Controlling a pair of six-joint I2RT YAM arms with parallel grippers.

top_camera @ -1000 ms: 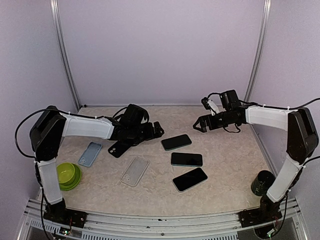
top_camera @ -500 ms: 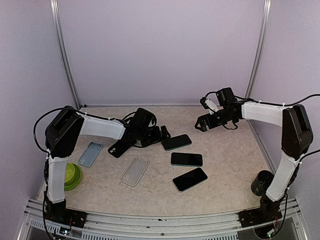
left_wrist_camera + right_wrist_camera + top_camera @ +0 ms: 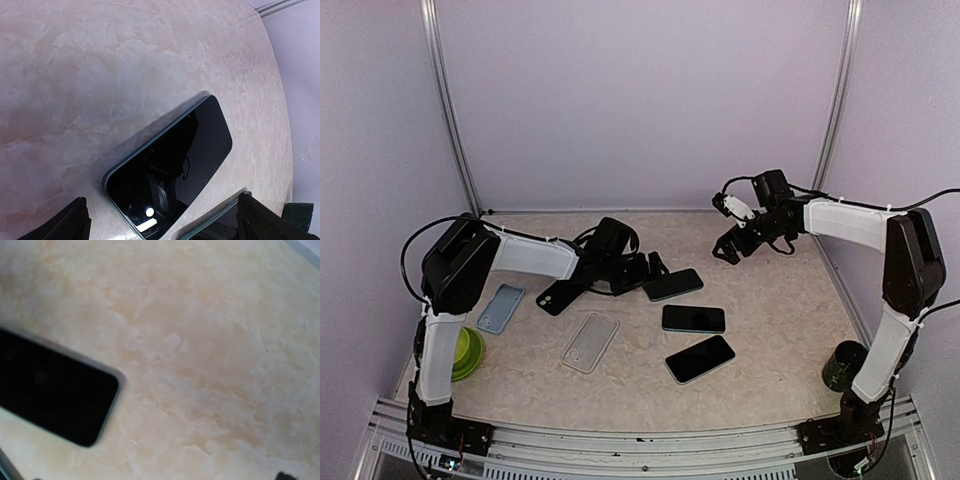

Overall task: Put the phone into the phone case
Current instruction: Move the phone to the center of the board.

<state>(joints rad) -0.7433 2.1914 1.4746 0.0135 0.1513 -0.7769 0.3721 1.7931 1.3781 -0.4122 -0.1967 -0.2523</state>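
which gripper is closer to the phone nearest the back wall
Left. The left gripper is at the left end of that phone; the right gripper hangs apart to its right.

The table (image 3: 770, 290) is beige and marble-patterned; the phone (image 3: 672, 284) glossy black; the left case (image 3: 500, 307) pale blue; the bowl (image 3: 470, 352) lime green.

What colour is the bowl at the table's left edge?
The bowl is lime green, best seen in the top external view.

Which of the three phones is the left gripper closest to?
The far phone, rearmost of the three: the left gripper is at its end. The middle phone and near phone lie farther from it.
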